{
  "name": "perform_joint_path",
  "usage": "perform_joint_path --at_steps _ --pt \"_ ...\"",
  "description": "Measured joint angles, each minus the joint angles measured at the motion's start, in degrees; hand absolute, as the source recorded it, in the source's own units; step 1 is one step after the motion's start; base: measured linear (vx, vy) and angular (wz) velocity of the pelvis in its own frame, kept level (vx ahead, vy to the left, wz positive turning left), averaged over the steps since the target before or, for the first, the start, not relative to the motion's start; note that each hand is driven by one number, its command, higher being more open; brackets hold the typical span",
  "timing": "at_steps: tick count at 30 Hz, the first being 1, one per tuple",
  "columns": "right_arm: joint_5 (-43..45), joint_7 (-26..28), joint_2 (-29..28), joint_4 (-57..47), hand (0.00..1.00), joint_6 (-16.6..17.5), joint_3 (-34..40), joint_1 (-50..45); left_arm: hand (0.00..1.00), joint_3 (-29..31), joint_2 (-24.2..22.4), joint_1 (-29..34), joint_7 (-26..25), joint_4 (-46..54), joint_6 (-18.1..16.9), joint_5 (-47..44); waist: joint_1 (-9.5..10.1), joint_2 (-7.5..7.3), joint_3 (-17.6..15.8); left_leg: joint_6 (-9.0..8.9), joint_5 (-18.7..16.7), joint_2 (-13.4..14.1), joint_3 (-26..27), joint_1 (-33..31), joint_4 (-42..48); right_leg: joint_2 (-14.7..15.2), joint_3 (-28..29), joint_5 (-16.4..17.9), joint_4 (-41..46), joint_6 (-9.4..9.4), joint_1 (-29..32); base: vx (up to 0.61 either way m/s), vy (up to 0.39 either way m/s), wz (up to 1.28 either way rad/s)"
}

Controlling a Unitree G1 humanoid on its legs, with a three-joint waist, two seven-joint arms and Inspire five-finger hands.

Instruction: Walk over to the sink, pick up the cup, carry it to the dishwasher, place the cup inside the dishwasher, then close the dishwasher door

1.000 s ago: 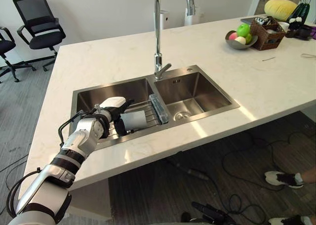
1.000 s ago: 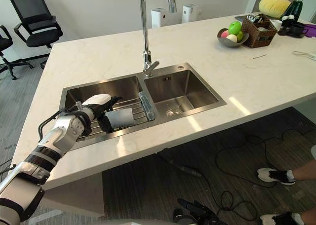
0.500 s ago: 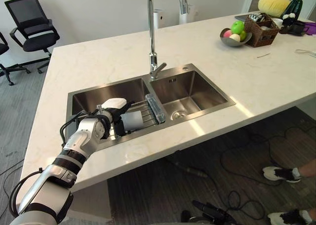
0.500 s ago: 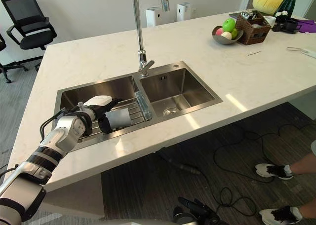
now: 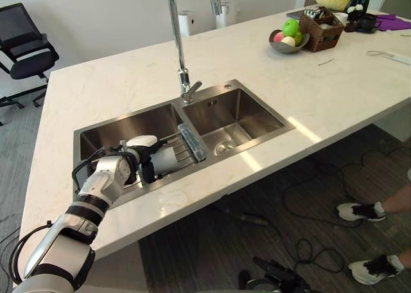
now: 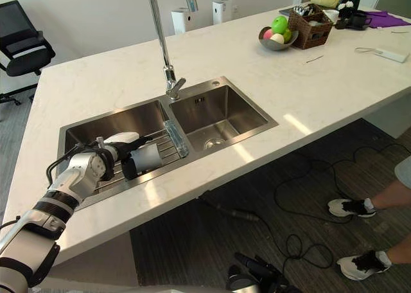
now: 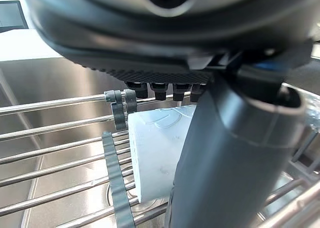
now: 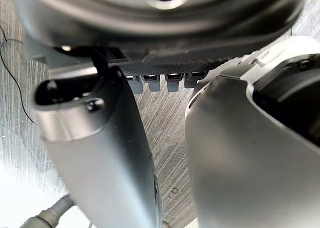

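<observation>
Wire rack point(image 5: 191, 142) under cup point(image 5: 168, 159) — faucet point(image 5: 179, 52) beyond

The left arm point(image 5: 77, 219) enters the head views at 7 o'clock and runs toward 1 o'clock, its silver-grey forearm point(image 5: 106, 180) rising from a low elbow to the wrist. The left hand point(image 5: 135, 159) lies at about 8 o'clock from the frame centre, with the palm turned toward 3 o'clock. Its white-covered back and its fingers sit on the 12 o'clock side of the cup point(image 5: 168, 159) and its dark thumb on the 6 o'clock side, so that the hand is open around the cup's near end. The right hand point(image 8: 160, 13) shows in its own wrist view, the right thumb point(image 8: 95, 153) held straight out from the palm.
</observation>
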State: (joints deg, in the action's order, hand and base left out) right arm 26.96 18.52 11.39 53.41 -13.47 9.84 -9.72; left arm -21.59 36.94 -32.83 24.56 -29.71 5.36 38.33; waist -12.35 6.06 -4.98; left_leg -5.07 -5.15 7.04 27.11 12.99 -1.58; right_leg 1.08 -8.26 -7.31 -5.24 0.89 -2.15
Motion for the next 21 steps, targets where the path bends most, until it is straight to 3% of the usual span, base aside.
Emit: perform_joint_path --at_steps 8,13,14,21 --pt "-0.2 0.6 0.48 -0.28 1.0 -0.05 0.02 0.0 1.0 0.48 0.02 -0.99 4.76 -0.25 1.81 -0.25 -0.46 0.54 -0.29 -0.13 -0.14 0.08 0.14 0.04 0.2 -0.05 0.18 0.0 -0.01 0.0 -0.02 -0.04 -0.011 -0.01" --pt "-0.28 1.18 0.87 -0.85 1.0 -0.26 0.17 0.0 1.0 3.19 0.0 -1.42 9.49 -2.01 4.65 -2.88 -1.15 1.14 -0.65 -0.15 -0.15 0.2 0.09 0.02 0.21 -0.14 0.03 0.0 -0.02 0.0 -0.04 -0.02 -0.007 0.0" --pt "-0.31 1.18 0.88 -0.85 1.0 -0.29 0.17 0.0 0.0 3.18 0.0 -1.52 9.76 -2.01 4.67 -2.99 -1.13 1.15 -0.67 -0.15 -0.15 0.22 0.05 0.02 0.21 -0.16 -0.04 0.01 -0.03 0.01 -0.07 0.0 0.0 0.0" --pt "-0.43 1.3 0.91 -0.86 1.0 -0.33 0.17 0.01 0.0 4.42 -0.13 -1.57 9.86 -2.61 4.36 -3.25 -1.16 1.12 -0.7 -0.15 -0.16 0.24 -0.15 0.03 0.24 -0.17 -0.38 0.03 -0.04 0.03 -0.19 -0.01 -0.003 0.01"
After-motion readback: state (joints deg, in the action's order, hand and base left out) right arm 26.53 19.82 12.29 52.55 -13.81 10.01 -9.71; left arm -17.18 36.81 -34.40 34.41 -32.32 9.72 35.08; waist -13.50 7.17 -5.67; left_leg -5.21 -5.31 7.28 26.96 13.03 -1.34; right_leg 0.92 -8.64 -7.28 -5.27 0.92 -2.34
